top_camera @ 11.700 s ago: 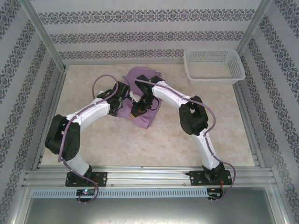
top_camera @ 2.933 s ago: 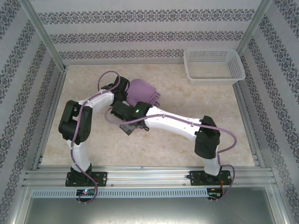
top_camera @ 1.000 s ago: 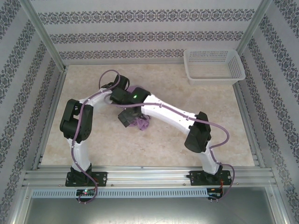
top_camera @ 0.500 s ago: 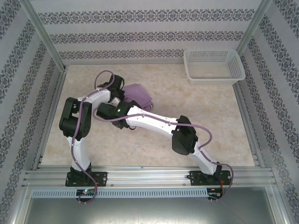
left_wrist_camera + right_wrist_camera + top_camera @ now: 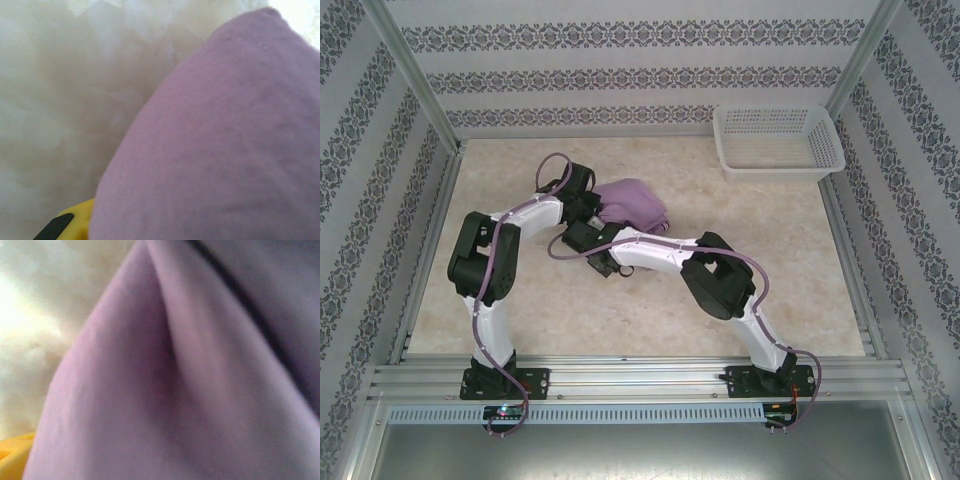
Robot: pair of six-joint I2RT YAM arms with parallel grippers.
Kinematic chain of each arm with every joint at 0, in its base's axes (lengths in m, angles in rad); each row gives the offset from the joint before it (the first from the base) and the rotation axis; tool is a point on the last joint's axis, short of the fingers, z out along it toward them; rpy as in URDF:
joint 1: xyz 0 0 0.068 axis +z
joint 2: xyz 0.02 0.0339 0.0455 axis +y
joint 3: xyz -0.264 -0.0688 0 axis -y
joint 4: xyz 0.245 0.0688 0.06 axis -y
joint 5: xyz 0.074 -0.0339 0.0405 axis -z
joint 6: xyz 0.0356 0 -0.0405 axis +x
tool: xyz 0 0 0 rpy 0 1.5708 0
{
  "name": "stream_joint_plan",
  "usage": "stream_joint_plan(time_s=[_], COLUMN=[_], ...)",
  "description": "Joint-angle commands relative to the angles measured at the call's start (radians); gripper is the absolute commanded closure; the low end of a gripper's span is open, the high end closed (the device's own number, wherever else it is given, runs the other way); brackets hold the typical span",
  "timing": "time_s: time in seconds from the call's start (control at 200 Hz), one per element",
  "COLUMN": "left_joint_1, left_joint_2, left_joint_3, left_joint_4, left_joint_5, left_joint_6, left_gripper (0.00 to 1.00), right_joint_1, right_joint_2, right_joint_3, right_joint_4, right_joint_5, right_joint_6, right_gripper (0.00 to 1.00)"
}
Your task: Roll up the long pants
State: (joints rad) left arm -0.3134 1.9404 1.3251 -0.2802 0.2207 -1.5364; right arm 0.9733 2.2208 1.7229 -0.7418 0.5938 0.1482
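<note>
- Pressing in on the pants [image 5: 635, 203] from two sides. They sit as a lilac bundle left of the table's middle, well apart from the basket [image 5: 778, 140] in the far right corner.
- My left gripper [image 5: 586, 203] is at the bundle's left edge. My right gripper [image 5: 595, 247] is low at its near-left corner, forearm laid nearly flat over the table [image 5: 750, 260].
- Both wrist views have cloth right up against the lens. On the left it's a smooth rounded flank with one yellow fingertip [image 5: 75, 220] peeping out under it. On the right, a deep fold runs up the cloth.
- Fingers wide, narrow, clamped on cloth? I cannot tell on either side, because the fabric hides the gap.
- My read: the roll looks mostly formed, and this is the tightening and tucking end of it.
- To do it well, both grippers should move level with each other so the roll turns straight, not into a cone.
- Go low, fingers skimming the table, so the bottom layer comes along too.
- Soft cloth springs back, so I should press the loose edge under the bundle before letting off.
- Watch that fold on the right. If it catches a finger, pulling away could drag the roll open.
</note>
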Motion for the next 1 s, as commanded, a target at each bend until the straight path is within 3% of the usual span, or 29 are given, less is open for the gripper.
stream_joint_plan(time_s=[0.0, 0.045, 0.09, 0.12, 0.16, 0.18, 0.235, 0.265, 0.31, 0.355, 0.38, 0.49, 0.575, 0.674, 0.759, 0.864, 0.994], left_joint_1=[-0.028, -0.028, -0.026, -0.026, -0.02, -0.018, -0.008, -0.001, 0.013, 0.034, 0.049, 0.13, 0.183, 0.213, 0.22, 0.224, 0.224], left_joint_2=[-0.126, -0.155, -0.188, -0.21, -0.241, -0.255, -0.295, -0.315, -0.337, -0.357, -0.364, -0.391, -0.398, -0.413, -0.437, -0.468, -0.503], left_joint_3=[0.017, 0.012, 0.005, 0.0, -0.004, -0.004, -0.003, 0.002, 0.019, 0.048, 0.063, 0.155, 0.229, 0.277, 0.254, 0.218, 0.152], left_joint_4=[-0.074, -0.093, -0.106, -0.117, -0.131, -0.137, -0.157, -0.167, -0.189, -0.231, -0.25, -0.319, -0.375, -0.434, -0.433, -0.449, -0.436], left_joint_5=[0.079, 0.071, 0.06, 0.05, 0.038, 0.033, 0.014, -0.001, -0.025, -0.048, -0.061, -0.109, -0.115, -0.125, -0.117, -0.106, -0.101], left_joint_6=[0.024, 0.031, 0.037, 0.042, 0.051, 0.055, 0.068, 0.075, 0.093, 0.106, 0.114, 0.162, 0.199, 0.235, 0.238, 0.243, 0.234], left_gripper=[1.0, 1.0, 1.0, 1.0, 1.0, 1.0, 1.0, 0.89, 0.54, 0.11, 0.01, 0.0, 0.0, 0.0, 0.0, 0.0, 0.0], right_joint_1=[-0.052, -0.073, -0.098, -0.114, -0.139, -0.148, -0.177, -0.192, -0.215, -0.241, -0.257, -0.351, -0.443, -0.561, -0.619, -0.639, -0.656], right_joint_2=[0.057, 0.077, 0.084, 0.081, 0.069, 0.064, 0.043, 0.029, 0.0, -0.035, -0.057, -0.144, -0.177, -0.155, -0.07, 0.0, 0.024], right_joint_3=[0.033, 0.058, 0.071, 0.068, 0.056, 0.05, 0.034, 0.027, 0.0, -0.037, -0.059, -0.146, -0.204, -0.286, -0.266, -0.171, 0.019], right_joint_4=[0.062, 0.051, 0.048, 0.052, 0.061, 0.064, 0.069, 0.066, 0.074, 0.089, 0.102, 0.165, 0.277, 0.599, 0.914, 1.236, 1.213], right_joint_5=[0.054, 0.035, -0.005, -0.048, -0.092, -0.105, -0.162, -0.207, -0.261, -0.335, -0.388, -0.641, -0.926, -1.275, -1.495, -1.588, -1.583], right_joint_6=[-0.077, -0.09, -0.098, -0.104, -0.096, -0.093, -0.082, -0.073, -0.048, -0.016, 0.006, 0.144, 0.303, 0.614, 0.918, 1.228, 1.267], right_gripper=[0.06, 0.12, 0.26, 0.48, 0.92, 1.0, 1.0, 1.0, 1.0, 1.0, 1.0, 1.0, 1.0, 1.0, 1.0, 1.0, 1.0])
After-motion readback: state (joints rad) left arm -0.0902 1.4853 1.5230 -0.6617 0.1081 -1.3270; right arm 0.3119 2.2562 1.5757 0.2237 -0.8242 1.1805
